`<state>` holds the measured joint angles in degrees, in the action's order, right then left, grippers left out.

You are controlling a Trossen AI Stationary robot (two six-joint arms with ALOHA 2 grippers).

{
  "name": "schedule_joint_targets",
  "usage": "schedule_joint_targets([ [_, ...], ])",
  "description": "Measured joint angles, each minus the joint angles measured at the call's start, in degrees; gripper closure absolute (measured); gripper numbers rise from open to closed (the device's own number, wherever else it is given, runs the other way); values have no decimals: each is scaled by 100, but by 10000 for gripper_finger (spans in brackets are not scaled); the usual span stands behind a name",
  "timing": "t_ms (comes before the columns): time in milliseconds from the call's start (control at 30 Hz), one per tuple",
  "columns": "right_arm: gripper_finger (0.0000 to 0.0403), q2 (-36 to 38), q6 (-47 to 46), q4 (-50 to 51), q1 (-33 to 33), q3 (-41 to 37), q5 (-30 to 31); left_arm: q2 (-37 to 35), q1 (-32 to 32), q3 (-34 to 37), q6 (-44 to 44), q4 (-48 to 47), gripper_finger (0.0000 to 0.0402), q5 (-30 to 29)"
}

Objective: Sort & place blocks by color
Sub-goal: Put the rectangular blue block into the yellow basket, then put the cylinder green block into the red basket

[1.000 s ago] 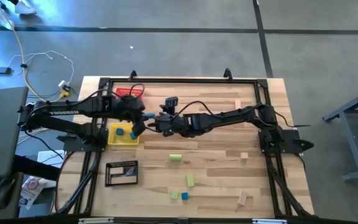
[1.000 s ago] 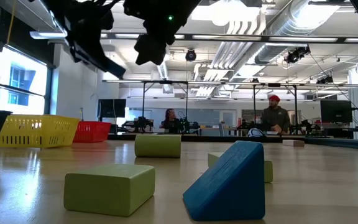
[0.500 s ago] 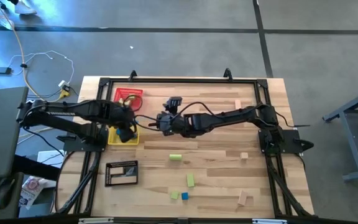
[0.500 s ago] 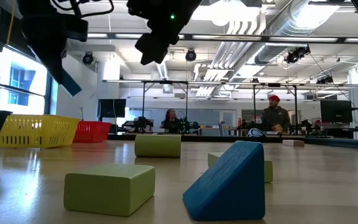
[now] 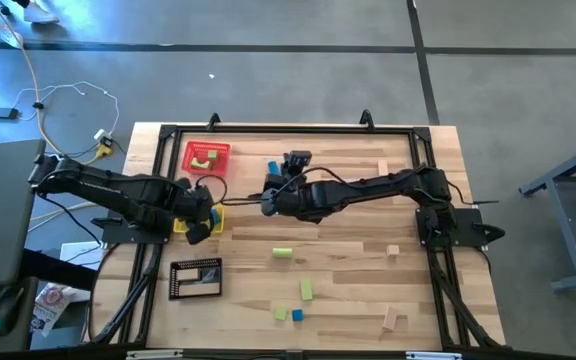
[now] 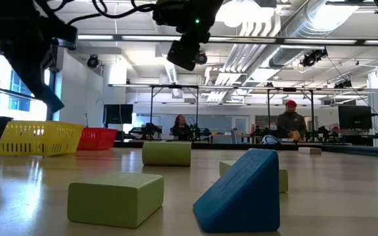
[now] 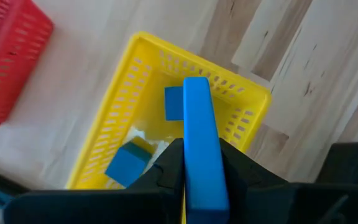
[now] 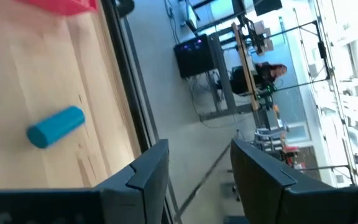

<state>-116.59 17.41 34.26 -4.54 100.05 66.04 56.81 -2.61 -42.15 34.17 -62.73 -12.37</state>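
On the wooden counter (image 5: 348, 250) we hold a blue bar (image 7: 201, 146) clamped in our left fingers (image 7: 166, 171) directly above the yellow tray (image 7: 128, 118), where two blue blocks (image 7: 127, 165) lie, so releasing it comes next, while our right fingers (image 8: 148, 168) hang open and empty.

Changes over the last second. The left gripper (image 7: 201, 165), clamped on a long blue block (image 7: 202, 149), moves from the table's middle, beside the right gripper (image 5: 268, 203), back to a position over the yellow tray (image 7: 120, 127). The right gripper, its fingers apart and empty, shifts slightly toward the table's far edge.
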Motion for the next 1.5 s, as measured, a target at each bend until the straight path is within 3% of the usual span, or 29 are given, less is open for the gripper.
schedule_joint_targets([
  [133, 245, 41, -250, 315, 2, 0, 64, -26, -150, 305, 192, 296, 357, -42],
  [333, 245, 66, -546, 617, 2, -2, 80, -121, -288, 321, 408, 285, 356, -788],
  [433, 245, 79, -843, 832, 2, -2, 6, -122, -294, 321, 468, 273, 349, -869],
  [533, 245, 83, -1405, 1062, 0, -2, -639, -122, -294, 321, 520, 273, 340, -752],
  [733, 245, 83, -2263, 1410, 0, -2, -2525, -124, -291, 321, 761, 268, 325, -713],
  [1067, 245, 83, -2665, 1701, 0, -2, -4997, -124, -291, 321, 681, 259, 265, -383],
  [1300, 245, 83, -2798, 1738, 0, -2, -6188, -124, -291, 321, 659, 259, 227, -325],
  [1500, 245, -81, -2758, 1593, -28, -2, -6561, -123, -289, 321, 614, 314, 224, -325],
])
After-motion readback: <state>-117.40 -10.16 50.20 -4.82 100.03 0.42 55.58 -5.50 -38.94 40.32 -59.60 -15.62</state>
